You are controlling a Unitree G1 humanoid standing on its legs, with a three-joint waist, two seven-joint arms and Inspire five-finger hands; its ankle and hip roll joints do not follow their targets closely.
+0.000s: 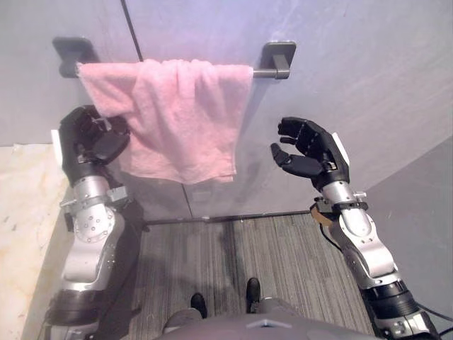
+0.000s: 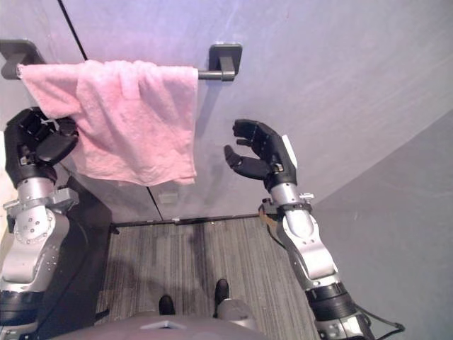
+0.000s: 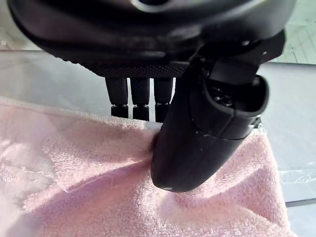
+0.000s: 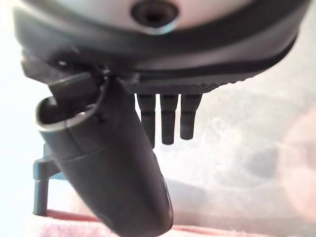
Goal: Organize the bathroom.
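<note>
Fluffy pink terry towel [image 1: 175, 120] hangs draped and bunched over a dark grey metal towel bar [image 1: 263, 72] running left-right on the smooth grey wall [image 1: 368, 85], its bottom edge slanting lower to the right, with a bare stretch of bar at the right end. Left hand [image 1: 95, 138] pinches the towel's left edge, thumb [image 3: 207, 133] pressed on the cloth with fingers behind. Right hand [image 1: 308, 152] hangs relaxed and empty, well right of the towel; bare wall around it, striped grey carpet [image 1: 233, 262] below.

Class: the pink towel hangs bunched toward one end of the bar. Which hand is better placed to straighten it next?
Probably the left hand: it is already at the towel, thumb on the cloth. The right hand hangs open, apart from it.
</note>
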